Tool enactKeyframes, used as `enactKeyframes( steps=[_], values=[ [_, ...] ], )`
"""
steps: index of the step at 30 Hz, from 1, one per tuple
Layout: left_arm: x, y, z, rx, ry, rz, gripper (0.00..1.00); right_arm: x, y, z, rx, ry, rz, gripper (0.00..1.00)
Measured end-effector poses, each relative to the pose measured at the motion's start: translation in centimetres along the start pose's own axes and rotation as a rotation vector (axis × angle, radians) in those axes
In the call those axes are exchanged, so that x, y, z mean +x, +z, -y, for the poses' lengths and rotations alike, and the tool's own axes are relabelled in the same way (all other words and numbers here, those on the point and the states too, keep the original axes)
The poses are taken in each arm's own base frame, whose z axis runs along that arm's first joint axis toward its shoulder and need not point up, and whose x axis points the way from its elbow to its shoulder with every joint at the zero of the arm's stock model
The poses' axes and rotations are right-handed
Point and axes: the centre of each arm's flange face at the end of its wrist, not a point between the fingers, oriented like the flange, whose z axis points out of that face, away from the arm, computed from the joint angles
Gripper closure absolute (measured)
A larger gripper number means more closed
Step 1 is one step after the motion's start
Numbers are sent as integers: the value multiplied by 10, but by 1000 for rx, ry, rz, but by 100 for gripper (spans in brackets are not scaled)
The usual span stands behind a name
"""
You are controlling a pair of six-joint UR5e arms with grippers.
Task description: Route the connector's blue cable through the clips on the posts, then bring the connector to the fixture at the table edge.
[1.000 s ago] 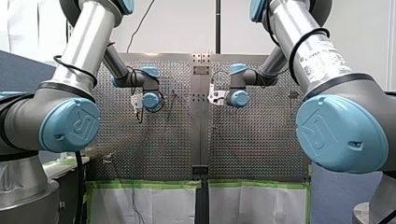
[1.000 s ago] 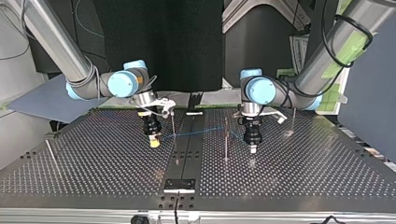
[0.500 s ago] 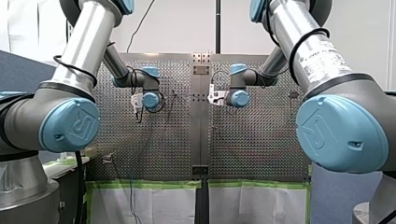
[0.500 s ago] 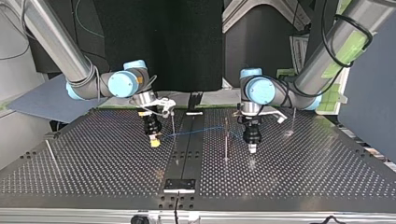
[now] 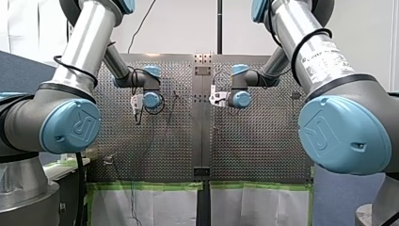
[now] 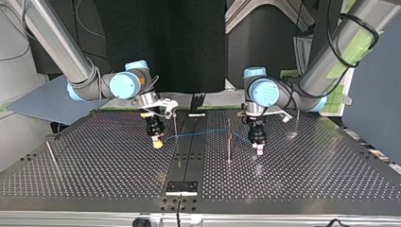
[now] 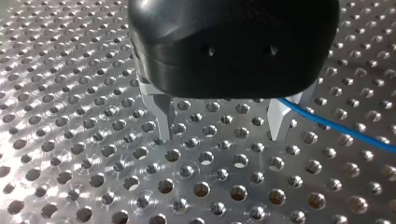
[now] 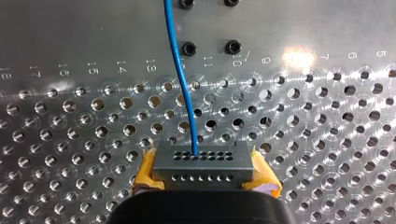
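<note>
Perforated table [image 6: 94, 165], one connector [image 8: 201, 161] clamped in right gripper [image 8: 204, 176], one blue cable [image 8: 180, 79]

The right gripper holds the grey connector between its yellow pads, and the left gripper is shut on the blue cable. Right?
No. The left wrist view shows the left gripper open, the blue cable passing beside one finger. The right gripper does hold the grey connector between its yellow pads.

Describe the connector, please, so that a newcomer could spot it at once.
On the perforated table, follow my right arm, at the top view's left, down to its tool. Clamped between that tool's yellow pads is the connector, a small grey block. It alone has two rows of tiny holes, with the blue cable leaving one of them.
</note>
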Motion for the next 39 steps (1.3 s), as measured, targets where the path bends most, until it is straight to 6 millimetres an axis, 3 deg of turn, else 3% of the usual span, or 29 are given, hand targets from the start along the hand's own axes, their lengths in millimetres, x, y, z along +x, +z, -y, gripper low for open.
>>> enactKeyframes(
  steps=[12,28,33,39],
  values=[
    [-30,-28,13,8,-15,-51,0,0,0,1,1,0,3,99],
    [-32,-88,21,57,-12,-163,0,-1,-2,3,4,0,13,99],
    [-42,-99,26,94,-28,-159,0,-2,-2,4,4,0,16,99],
    [-39,-110,32,129,-23,-180,0,-2,-2,5,5,0,17,99]
  ],
)
